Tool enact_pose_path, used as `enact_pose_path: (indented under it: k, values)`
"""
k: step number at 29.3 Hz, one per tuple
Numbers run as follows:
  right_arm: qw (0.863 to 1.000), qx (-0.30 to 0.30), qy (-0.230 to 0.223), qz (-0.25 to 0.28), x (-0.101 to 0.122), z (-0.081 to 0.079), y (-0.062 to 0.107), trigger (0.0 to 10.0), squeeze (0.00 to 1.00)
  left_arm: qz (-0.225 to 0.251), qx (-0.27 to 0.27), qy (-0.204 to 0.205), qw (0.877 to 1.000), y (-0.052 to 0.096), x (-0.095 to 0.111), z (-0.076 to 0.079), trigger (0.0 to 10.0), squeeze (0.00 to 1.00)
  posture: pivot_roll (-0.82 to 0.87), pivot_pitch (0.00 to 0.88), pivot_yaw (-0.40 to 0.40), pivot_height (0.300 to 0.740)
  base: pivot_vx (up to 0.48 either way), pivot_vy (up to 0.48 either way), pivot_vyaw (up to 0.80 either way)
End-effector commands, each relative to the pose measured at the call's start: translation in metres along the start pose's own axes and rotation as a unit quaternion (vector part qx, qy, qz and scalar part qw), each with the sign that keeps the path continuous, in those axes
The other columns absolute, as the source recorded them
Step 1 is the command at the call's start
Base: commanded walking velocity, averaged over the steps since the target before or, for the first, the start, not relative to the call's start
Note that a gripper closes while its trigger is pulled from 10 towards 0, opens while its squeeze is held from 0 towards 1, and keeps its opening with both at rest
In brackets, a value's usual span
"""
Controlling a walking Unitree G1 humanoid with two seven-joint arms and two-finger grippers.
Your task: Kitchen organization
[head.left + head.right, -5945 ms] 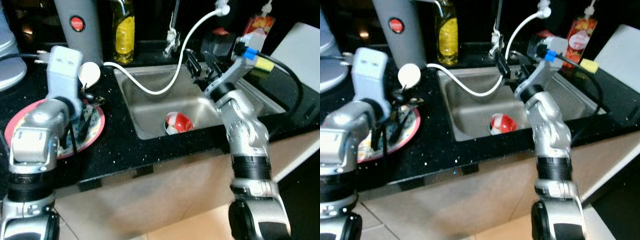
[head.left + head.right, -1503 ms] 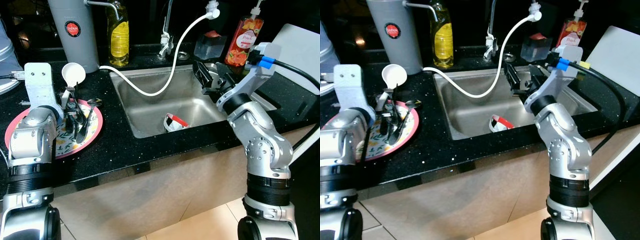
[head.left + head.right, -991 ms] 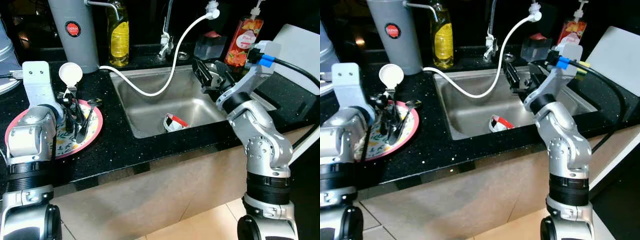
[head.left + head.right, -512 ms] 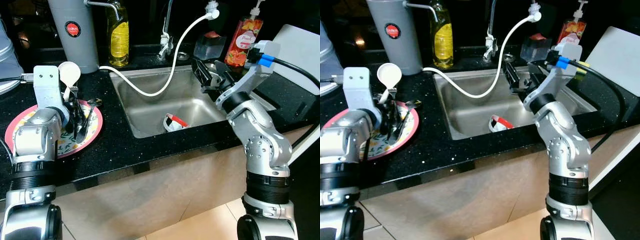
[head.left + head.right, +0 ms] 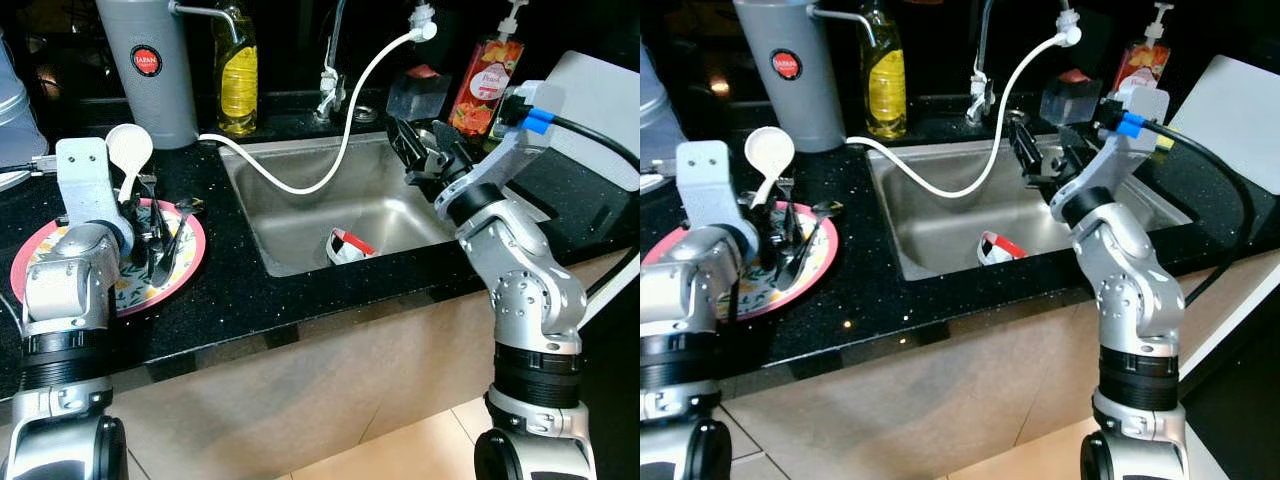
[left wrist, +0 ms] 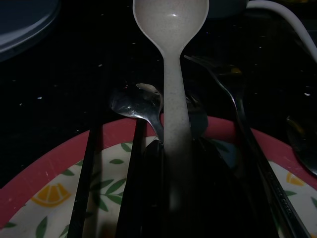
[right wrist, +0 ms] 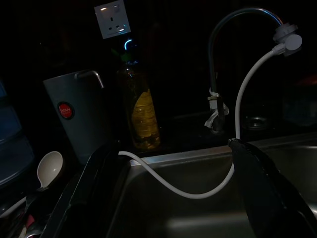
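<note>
My left gripper (image 5: pixel 138 222) is shut on the handle of a white spoon (image 5: pixel 128 148), which stands tilted with its bowl up over the pink-rimmed lemon plate (image 5: pixel 190 268). In the left wrist view the white spoon (image 6: pixel 171 22) runs down between my dark fingers, and metal forks and spoons (image 6: pixel 143 104) lie on the plate (image 6: pixel 44 198). My right gripper (image 5: pixel 420 150) hangs open above the right part of the steel sink (image 5: pixel 300 215), holding nothing. A red-and-white cup (image 5: pixel 345 243) lies tipped on the sink floor.
A grey jug (image 5: pixel 150 60) and a yellow oil bottle (image 5: pixel 238 70) stand behind the plate. A white hose (image 5: pixel 340 150) loops from the tap across the sink. A soap bottle (image 5: pixel 475 85) and a white board (image 5: pixel 600 110) are at the right. The black counter ends near me.
The left gripper has shifted slightly left with the spoon, whose bowl now leans further left. The right arm has stayed almost still over the sink.
</note>
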State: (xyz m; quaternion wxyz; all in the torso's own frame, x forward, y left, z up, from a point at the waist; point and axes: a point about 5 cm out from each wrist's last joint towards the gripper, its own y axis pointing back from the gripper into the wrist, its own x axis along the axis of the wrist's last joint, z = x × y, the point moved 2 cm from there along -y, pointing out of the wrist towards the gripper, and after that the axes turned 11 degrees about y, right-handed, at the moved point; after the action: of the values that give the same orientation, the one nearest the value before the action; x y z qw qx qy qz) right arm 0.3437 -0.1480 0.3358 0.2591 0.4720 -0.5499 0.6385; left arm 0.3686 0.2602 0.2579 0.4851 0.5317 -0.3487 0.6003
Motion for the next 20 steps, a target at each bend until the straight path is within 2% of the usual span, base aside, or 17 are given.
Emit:
enact_pose_path:
  k: [1, 3, 5, 6, 7, 8, 10, 11, 14, 15, 18, 19, 20]
  values:
    - [1.0, 0.0, -0.002, 0.004, 0.001, 0.001, 0.0, 10.0, 0.0, -0.028, 0.015, 0.007, 0.999, -0.001, -0.016, -0.005, 0.0, 0.0, -0.11, 0.083, -0.074, 0.74, 0.0, 0.0, 0.0]
    - [1.0, 0.0, -0.003, 0.004, 0.001, 0.0, 0.0, 10.0, 0.0, -0.009, 0.015, 0.007, 1.0, 0.0, -0.009, -0.005, 0.0, 0.0, -0.11, 0.083, -0.074, 0.74, 0.0, 0.0, 0.0]
    - [1.0, 0.0, -0.003, 0.005, 0.002, 0.0, 0.0, 10.0, 0.0, 0.041, 0.017, 0.006, 0.999, 0.002, 0.007, -0.004, 0.0, 0.0, -0.11, 0.081, -0.073, 0.74, 0.0, 0.0, 0.0]
    - [1.0, 0.0, -0.003, 0.005, 0.002, 0.0, 0.0, 10.0, 0.0, 0.041, 0.017, 0.006, 0.999, 0.002, 0.007, -0.004, 0.0, 0.0, -0.11, 0.081, -0.073, 0.74, 0.0, 0.0, 0.0]
    - [1.0, -0.001, -0.003, 0.005, 0.002, 0.0, 0.0, 10.0, 0.0, 0.089, 0.014, 0.006, 0.996, 0.004, 0.021, -0.003, 0.0, 0.0, -0.11, 0.082, -0.074, 0.74, 0.0, 0.0, 0.0]
    - [1.0, -0.001, -0.003, 0.005, 0.002, 0.0, 0.0, 10.0, 0.0, 0.089, 0.014, 0.006, 0.996, 0.004, 0.021, -0.003, 0.0, 0.0, -0.11, 0.082, -0.074, 0.74, 0.0, 0.0, 0.0]
    - [1.0, -0.001, -0.004, 0.005, 0.002, 0.0, 0.0, 10.0, 0.0, 0.164, 0.007, 0.02, 0.986, 0.012, 0.045, 0.0, 0.0, 0.0, -0.11, 0.082, -0.074, 0.74, 0.0, 0.0, 0.0]
    - [1.0, -0.002, -0.005, 0.005, 0.002, 0.0, 0.0, 10.0, 0.0, 0.187, 0.007, 0.024, 0.982, 0.015, 0.053, 0.0, 0.0, 0.0, -0.11, 0.085, -0.075, 0.74, 0.0, 0.0, 0.0]
    - [1.0, -0.001, -0.006, 0.005, 0.002, 0.0, 0.0, 10.0, 0.0, 0.208, 0.003, 0.029, 0.978, 0.019, 0.062, 0.001, 0.0, 0.0, -0.11, 0.089, -0.077, 0.74, 0.0, 0.0, 0.0]
    - [1.0, -0.001, -0.006, 0.005, 0.002, 0.0, 0.0, 10.0, 0.0, 0.205, 0.003, 0.027, 0.978, 0.019, 0.063, 0.002, 5.6, 0.0, -0.1, 0.09, -0.077, 0.74, 0.0, 0.0, 0.0]
    - [1.0, -0.001, -0.006, 0.006, 0.002, 0.0, -0.001, 10.0, 0.0, 0.202, 0.003, 0.025, 0.979, 0.02, 0.063, 0.002, 5.6, 0.0, -0.1, 0.09, -0.077, 0.74, 0.0, 0.0, 0.0]
    - [1.0, 0.0, -0.007, 0.005, 0.002, 0.0, 0.0, 10.0, 0.0, 0.168, 0.009, 0.02, 0.986, 0.016, 0.055, 0.001, 10.0, 1.0, -0.1, 0.092, -0.08, 0.74, 0.0, 0.0, 0.0]
    - [1.0, 0.0, -0.007, 0.005, 0.002, 0.0, 0.0, 10.0, 0.0, 0.168, 0.009, 0.02, 0.986, 0.016, 0.055, 0.001, 10.0, 1.0, -0.1, 0.092, -0.08, 0.74, 0.0, 0.0, 0.0]
